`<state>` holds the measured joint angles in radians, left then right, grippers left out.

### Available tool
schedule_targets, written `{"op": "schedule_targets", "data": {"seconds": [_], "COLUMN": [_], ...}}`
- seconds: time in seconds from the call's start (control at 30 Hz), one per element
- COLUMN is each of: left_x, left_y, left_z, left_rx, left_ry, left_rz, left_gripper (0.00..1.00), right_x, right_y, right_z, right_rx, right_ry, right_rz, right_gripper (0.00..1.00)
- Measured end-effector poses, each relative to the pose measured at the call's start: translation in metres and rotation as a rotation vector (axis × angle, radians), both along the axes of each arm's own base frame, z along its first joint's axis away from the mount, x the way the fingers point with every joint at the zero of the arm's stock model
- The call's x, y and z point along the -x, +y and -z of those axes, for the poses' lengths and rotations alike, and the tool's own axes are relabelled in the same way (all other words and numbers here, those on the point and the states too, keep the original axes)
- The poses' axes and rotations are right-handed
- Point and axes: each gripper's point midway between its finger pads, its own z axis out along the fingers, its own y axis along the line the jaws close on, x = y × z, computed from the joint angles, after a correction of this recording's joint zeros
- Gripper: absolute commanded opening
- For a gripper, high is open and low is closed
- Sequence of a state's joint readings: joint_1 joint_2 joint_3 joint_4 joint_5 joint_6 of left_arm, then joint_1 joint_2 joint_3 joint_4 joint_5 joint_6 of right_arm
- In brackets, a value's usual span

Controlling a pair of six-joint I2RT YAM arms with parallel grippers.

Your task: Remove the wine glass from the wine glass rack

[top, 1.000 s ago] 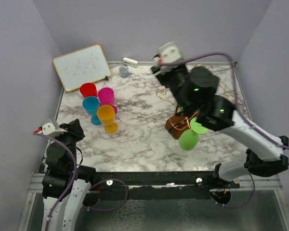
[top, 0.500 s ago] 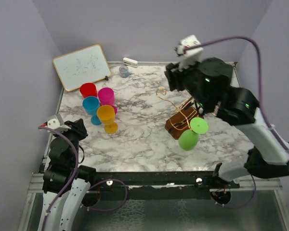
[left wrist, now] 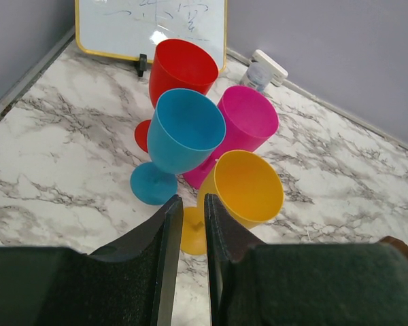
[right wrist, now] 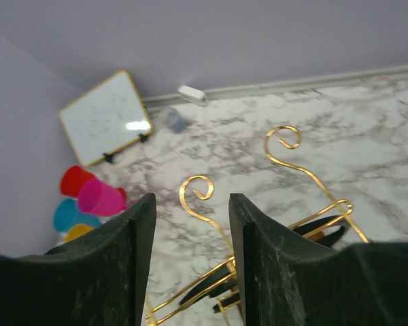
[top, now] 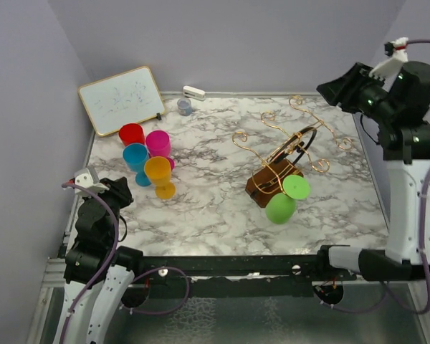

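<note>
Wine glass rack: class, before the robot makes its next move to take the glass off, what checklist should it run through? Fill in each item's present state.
1. Glass on the rack: ok. The green glass hangs at the near side of the rack.
2. Right gripper open and empty: ok.
3. Right gripper close to the green glass: not ok. It is raised high at the far right, apart from the rack.
4. Other things away from the rack: ok. The four coloured glasses stand far to the left.
5. Left gripper out of the way: ok. It is slightly open at the near left.
6. Which wire holds the stem: cannot tell.
</note>
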<state>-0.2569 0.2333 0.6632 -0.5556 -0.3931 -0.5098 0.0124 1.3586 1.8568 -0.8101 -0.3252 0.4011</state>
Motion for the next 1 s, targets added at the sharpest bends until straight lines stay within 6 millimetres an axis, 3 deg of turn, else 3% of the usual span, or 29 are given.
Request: {"op": "schedule_targets", "data": {"seconds": [0.1,0.17,0.27,0.33,0.43,0.5,0.53,0.63,0.83,0.9,1.0], "left_x": [0.0,0.0,0.001,0.001,0.001,0.001,0.001,0.001,0.001,0.001,0.001], "left_y": [0.0,-0.001,-0.002,-0.003,-0.004,-0.005,-0.006,-0.007,-0.007,-0.007,-0.008], "left_z": [0.0,0.0,-0.001,-0.001,-0.001,-0.001,-0.001,-0.001,-0.001,-0.001,-0.001], "left_rx": [0.0,0.0,0.001,0.001,0.001,0.001,0.001,0.001,0.001,0.001,0.001], "left_ry": [0.0,0.0,-0.003,-0.006,-0.005,-0.005,-0.005,-0.005,-0.005,-0.005,-0.005], "left_rz": [0.001,0.003,0.013,0.017,0.022,0.026,0.029,0.034,0.035,0.037,0.042], "left_gripper": [0.22,0.22,0.22,0.22,0.22,0.22,0.22,0.22,0.22,0.22,0.22], "right_x": [0.056,0.092,0.134,0.148,0.151,0.154,0.156,0.174,0.211,0.21,0.209], "right_y": [0.009,0.018,0.027,0.032,0.035,0.035,0.034,0.026,0.012,0.01,0.008], "right_z": [-0.031,-0.04,-0.039,-0.024,0.006,0.028,0.039,0.061,0.067,0.082,0.12], "right_rx": [-0.091,-0.141,-0.218,-0.275,-0.341,-0.381,-0.404,-0.449,-0.464,-0.464,-0.468], "right_ry": [-0.101,-0.149,-0.184,-0.155,-0.07,-0.014,0.02,0.083,0.055,0.097,0.194], "right_rz": [-0.055,-0.094,-0.132,-0.141,-0.13,-0.109,-0.087,0.0,0.107,0.132,0.173], "right_gripper": [0.48,0.5,0.51,0.51,0.58,0.67,0.77,0.81,0.79,0.77,0.74]}}
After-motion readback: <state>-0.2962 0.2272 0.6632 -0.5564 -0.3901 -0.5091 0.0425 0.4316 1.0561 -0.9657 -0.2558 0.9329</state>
